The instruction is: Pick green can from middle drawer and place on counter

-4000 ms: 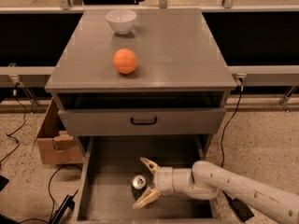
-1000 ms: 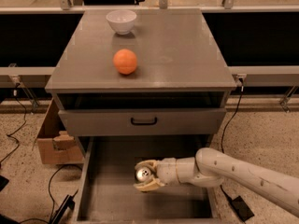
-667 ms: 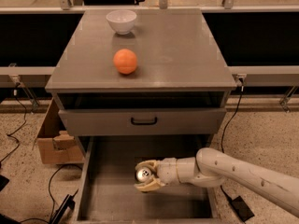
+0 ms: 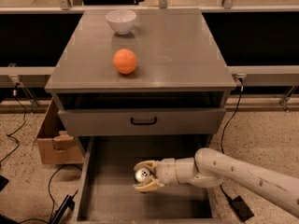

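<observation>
Camera view, looking down on the grey cabinet from the front: the middle drawer [image 4: 110, 195] stands pulled out at the bottom of the frame, its flat grey floor bare on the left side. The arm [image 4: 243, 174] reaches in from the lower right, and its pincer [image 4: 137, 177] sits over the drawer, a little left of the drawer's centre. The two pale fingers [image 4: 146, 164] are drawn in around the green can [image 4: 142, 174], one above it and one below it as seen here. Both press on its sides, with only the can's width between them. The can's shiny silver top faces up toward the camera, and its dark body is mostly hidden by the fingers. Whether the can rests on the drawer floor or is held just off it, I cannot tell.

Above the open drawer is a closed drawer front [image 4: 93, 122] with a black handle [image 4: 144, 121]. The worktop [image 4: 182, 50] fills the upper middle of the frame. On it an orange ball [image 4: 125, 61] sits left of centre, and a white bowl [image 4: 121, 21] stands behind it near the far edge, well apart from the ball. A cardboard box [image 4: 52, 143] stands on the speckled floor just left of the cabinet.
</observation>
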`<act>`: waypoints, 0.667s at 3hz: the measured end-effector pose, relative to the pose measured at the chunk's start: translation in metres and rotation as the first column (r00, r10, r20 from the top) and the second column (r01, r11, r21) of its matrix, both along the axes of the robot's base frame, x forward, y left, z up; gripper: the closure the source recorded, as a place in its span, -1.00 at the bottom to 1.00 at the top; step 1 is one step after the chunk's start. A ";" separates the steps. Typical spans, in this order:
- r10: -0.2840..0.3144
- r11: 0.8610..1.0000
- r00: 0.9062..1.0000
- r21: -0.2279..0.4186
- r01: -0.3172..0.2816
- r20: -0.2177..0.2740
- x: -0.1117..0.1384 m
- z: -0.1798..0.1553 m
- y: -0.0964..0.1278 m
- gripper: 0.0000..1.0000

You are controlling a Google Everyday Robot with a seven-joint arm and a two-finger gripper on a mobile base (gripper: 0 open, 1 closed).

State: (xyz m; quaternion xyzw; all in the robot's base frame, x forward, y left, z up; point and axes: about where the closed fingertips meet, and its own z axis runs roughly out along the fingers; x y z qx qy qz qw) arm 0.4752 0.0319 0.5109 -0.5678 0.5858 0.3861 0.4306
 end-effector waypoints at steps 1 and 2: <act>0.003 1.000 1.000 0.001 -0.003 -0.001 -0.001 0.000 0.002 1.00; 0.006 1.000 1.000 0.013 -0.006 0.004 -0.005 0.012 -0.003 1.00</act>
